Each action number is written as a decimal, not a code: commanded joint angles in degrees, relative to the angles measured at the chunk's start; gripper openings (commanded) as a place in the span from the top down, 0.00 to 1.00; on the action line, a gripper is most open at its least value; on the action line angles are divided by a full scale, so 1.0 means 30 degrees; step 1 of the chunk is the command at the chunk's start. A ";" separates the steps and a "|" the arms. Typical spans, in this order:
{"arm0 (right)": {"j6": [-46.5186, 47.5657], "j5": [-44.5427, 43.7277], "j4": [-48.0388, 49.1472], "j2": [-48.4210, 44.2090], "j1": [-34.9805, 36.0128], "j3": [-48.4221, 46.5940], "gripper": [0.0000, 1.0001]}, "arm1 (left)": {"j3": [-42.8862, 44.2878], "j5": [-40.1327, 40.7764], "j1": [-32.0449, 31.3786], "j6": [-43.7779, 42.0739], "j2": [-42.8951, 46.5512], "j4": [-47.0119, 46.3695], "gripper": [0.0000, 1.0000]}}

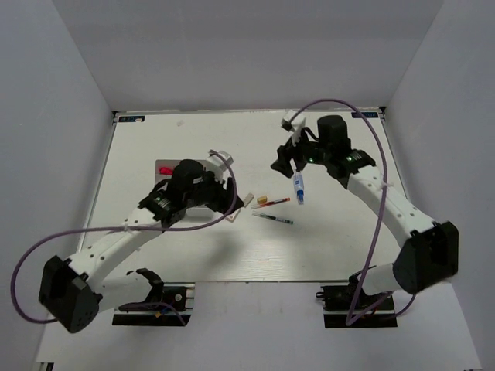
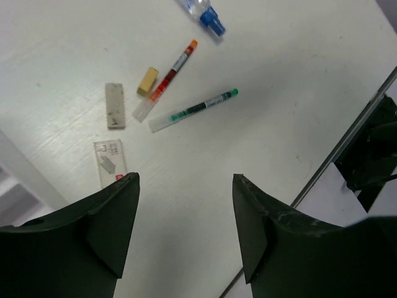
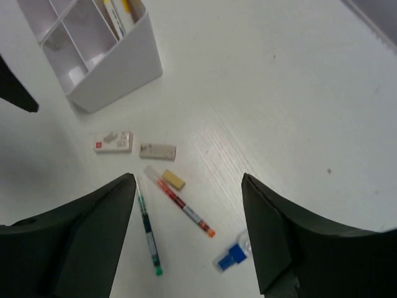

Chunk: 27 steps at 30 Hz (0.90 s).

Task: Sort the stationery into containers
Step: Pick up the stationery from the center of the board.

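Both arms hang over the table [image 1: 340,232] with nothing taken up. The left jaws are spread wide and empty above bare table just near the items, and the right jaws are equally wide and empty, hovering over the cluster.

The loose stationery lies mid-table between the two arms, just to the right of the tray [image 3: 118,71], which sits largely under the left arm in the top view. The red pen [image 2: 166,81] and green pen [image 2: 193,111] lie near each other, splayed in a V. Their long axes run roughly left to right across the table, coloured tips toward the right arm's side. Beyond those tips the white tube [image 1: 298,188] lies crosswise to them, its long axis running far to near, its blue cap toward the near edge as far as I can tell.

A yellow eraser [image 2: 147,81] sits just beside the red pen. A grey eraser [image 2: 115,105] and a labelled eraser [image 2: 110,162] lie closer to the tray.

I would expect the pens to be light, stiff and prone to rolling. They are best pinched at mid-barrel with the jaws closing across the long axis. The tube looks smooth and perhaps slippery, so the body is a safer hold than the cap. The erasers look light and grippy but lie low, needing the jaws right down at the table.
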<state>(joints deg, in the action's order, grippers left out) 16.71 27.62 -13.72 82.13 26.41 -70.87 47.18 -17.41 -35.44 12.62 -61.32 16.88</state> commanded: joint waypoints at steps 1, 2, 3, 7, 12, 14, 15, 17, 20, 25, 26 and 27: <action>-0.1671 -0.0131 -0.1023 -0.1796 -0.0804 0.2170 0.23 | 0.2112 0.1082 -0.1509 0.0275 -0.2404 0.1722 0.29; -0.1760 0.0080 -0.1082 -0.2641 -0.0952 0.2758 0.23 | 0.2551 0.2159 -0.1893 0.0275 -0.3978 0.2479 0.27; -0.1848 0.0372 -0.1112 -0.3490 -0.1156 0.3025 0.27 | 0.3454 0.2779 -0.2332 0.0449 -0.4748 0.2893 0.26; -0.2522 0.1485 -0.0732 -0.5605 -0.1860 0.4256 0.77 | 0.5510 0.6961 -0.3829 0.0888 -0.8001 0.4740 0.23; -0.2787 0.2249 -0.0700 -0.7334 -0.2651 0.5401 0.98 | 0.7619 1.0135 -0.4475 0.1591 -1.0758 0.6322 0.23; -0.2670 0.2279 -0.0644 -0.7716 -0.2915 0.5575 0.97 | 0.7973 1.1132 -0.4475 0.1767 -1.1606 0.6615 0.22; -0.2669 0.2395 -0.0498 -0.8153 -0.3090 0.5838 0.97 | 0.8236 1.1396 -0.4475 0.1769 -1.1785 0.6618 0.22; -0.2669 0.2659 -0.0264 -0.8332 -0.3208 0.6044 0.95 | 0.8239 1.1778 -0.4475 0.1769 -1.2048 0.6794 0.21; -0.2611 0.3156 -0.0321 -0.8713 -0.3443 0.6163 0.93 | 0.8415 1.1780 -0.4241 0.1769 -1.2490 0.6794 0.21; -0.2582 0.3947 -0.0263 -0.9124 -0.3824 0.6397 0.91 | 0.9056 1.1780 -0.4065 0.1593 -1.3982 0.7202 0.21; -0.2582 0.4094 -0.0291 -0.9211 -0.3911 0.6397 0.91 | 0.9349 1.1780 -0.4065 0.1593 -1.4448 0.7204 0.21; -0.2553 0.4153 -0.0292 -0.9183 -0.3912 0.6426 0.91 | 0.9352 1.1780 -0.4065 0.1390 -1.4685 0.7204 0.21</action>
<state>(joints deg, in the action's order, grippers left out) 9.39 37.36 -16.32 55.55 15.25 -52.25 72.88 16.47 -47.77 17.21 -104.16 37.56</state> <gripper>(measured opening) 0.087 0.791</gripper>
